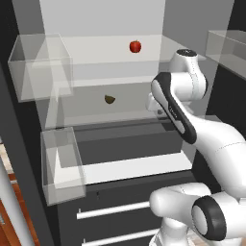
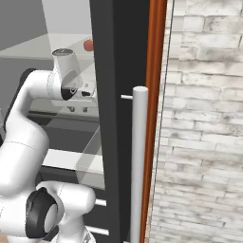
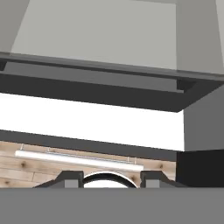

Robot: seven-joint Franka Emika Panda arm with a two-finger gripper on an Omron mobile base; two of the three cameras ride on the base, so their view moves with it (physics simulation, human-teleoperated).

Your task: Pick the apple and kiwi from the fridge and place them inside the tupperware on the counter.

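Two fruits wait in the open dark grey fridge (image 1: 29, 158): the small red apple (image 1: 135, 46) on the upper glass shelf, the olive-brown kiwi (image 1: 109, 99) below. The two-finger gripper (image 3: 110, 178), fingers spread and empty, should rise leftward toward one fruit.

One apple (image 1: 135, 46) and one kiwi (image 1: 109, 99) are sitting inside the single fridge (image 1: 115, 19), the apple on the far upper shelf and the kiwi on the shelf below. Two clear door bins (image 1: 41, 65) are hanging at the left, one above the other. Two white drawer handles (image 1: 113, 210) are showing near the bottom.
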